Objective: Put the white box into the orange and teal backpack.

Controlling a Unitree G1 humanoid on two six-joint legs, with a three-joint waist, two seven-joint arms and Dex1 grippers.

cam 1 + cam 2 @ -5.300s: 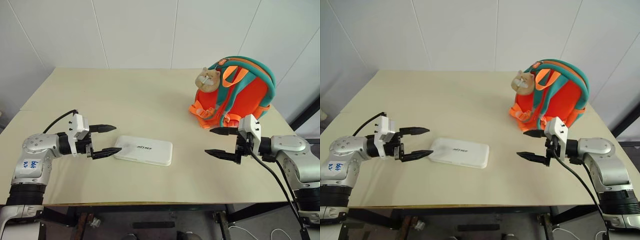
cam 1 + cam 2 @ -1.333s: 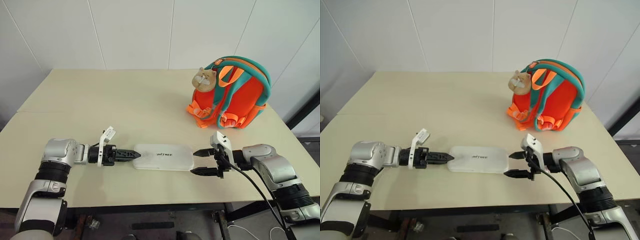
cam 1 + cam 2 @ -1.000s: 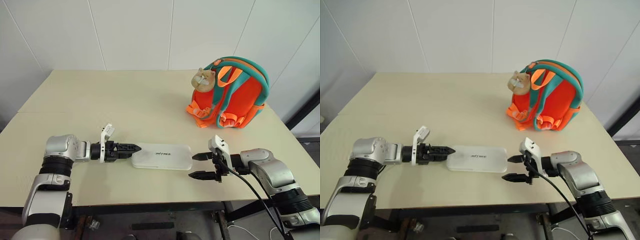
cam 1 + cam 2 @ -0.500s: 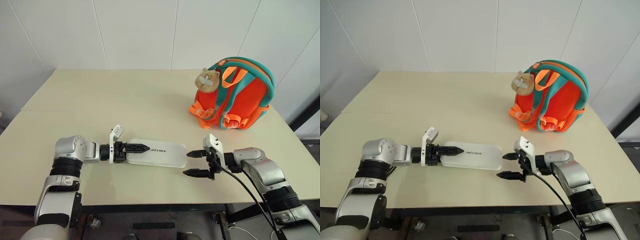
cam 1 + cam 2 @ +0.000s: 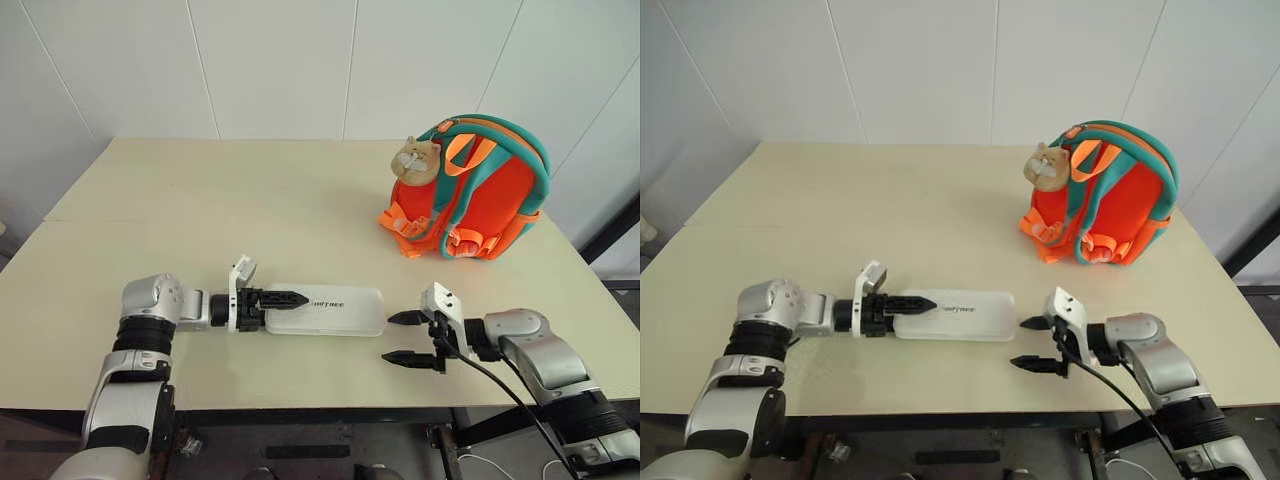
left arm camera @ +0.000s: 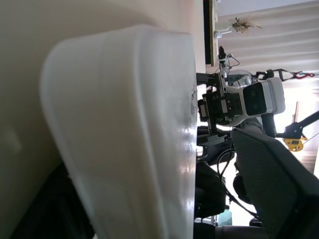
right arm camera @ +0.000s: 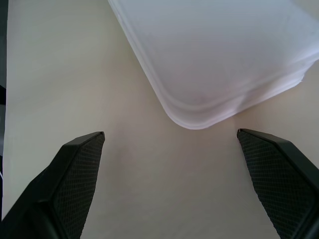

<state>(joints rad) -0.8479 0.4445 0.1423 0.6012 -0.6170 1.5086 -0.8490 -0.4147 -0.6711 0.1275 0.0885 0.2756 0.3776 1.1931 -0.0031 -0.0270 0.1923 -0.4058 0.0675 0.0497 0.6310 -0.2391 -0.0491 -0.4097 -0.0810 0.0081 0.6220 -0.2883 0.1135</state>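
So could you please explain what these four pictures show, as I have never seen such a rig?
It is a two-armed humanoid robot at a table. Two pictures come from the stereo camera on its head, looking down over the arms; the other two come from cameras on the wrists. On the table lie a white box and, further back, an orange and teal backpack. The left gripper has its jaws about the box's end, one finger lying on top. The right gripper waits open just short of the other end, holding nothing.
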